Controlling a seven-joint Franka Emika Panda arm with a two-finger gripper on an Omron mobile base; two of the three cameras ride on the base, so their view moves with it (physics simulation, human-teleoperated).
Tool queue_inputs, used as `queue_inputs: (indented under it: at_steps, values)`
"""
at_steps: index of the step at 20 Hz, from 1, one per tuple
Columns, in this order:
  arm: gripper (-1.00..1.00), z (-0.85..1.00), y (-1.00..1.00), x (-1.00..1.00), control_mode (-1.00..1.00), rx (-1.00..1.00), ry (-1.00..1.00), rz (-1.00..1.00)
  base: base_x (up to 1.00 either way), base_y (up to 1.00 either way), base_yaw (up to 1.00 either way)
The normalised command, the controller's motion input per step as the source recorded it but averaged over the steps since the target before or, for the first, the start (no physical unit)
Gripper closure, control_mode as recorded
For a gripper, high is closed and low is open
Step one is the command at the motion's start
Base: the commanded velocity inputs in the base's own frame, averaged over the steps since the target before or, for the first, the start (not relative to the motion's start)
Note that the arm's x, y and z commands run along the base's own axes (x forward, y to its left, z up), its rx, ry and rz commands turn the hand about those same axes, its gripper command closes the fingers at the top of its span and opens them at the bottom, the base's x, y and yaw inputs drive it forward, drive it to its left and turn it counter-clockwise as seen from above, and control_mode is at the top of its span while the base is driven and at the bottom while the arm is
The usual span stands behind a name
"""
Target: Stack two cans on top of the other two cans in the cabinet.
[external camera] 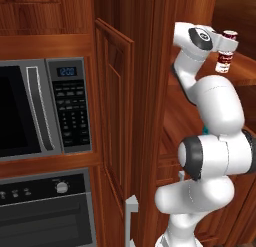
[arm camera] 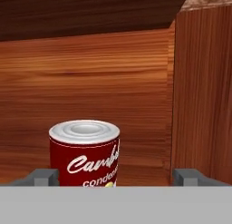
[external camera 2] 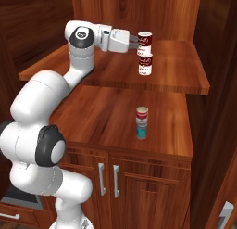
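Upper centre of the right base view: gripper (external camera 2: 137, 42) reaches level toward the upper soup can (external camera 2: 145, 42), upright atop the lower soup can (external camera 2: 145, 65) on the cabinet shelf (external camera 2: 176, 75). Fingers (arm camera: 43, 177) spread wide; can lies dead ahead, left of centre between them.

A microwave (external camera: 42, 108) with dark glass door, vertical silver handle and keypad panel with a blue-lit display is seen at left. A dark oven (external camera: 47, 211) with a round knob is set directly below it. Lower cupboard doors (external camera 2: 122, 184) with two vertical silver handles are seen under the counter. A further silver handle (external camera: 130, 218) is seen on the open panelled door.
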Motion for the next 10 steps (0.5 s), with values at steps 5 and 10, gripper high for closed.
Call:
queue_inputs:
  at_steps: [5,10]
  values:
    - [-1.0,-0.01,0.18,0.02,-1.0,0.0,0.0,0.0,0.0,0.0,0.0]
    - [-1.0,0.0,0.06,-0.11,-1.0,0.0,0.0,0.01,0.0,0.0,0.0]
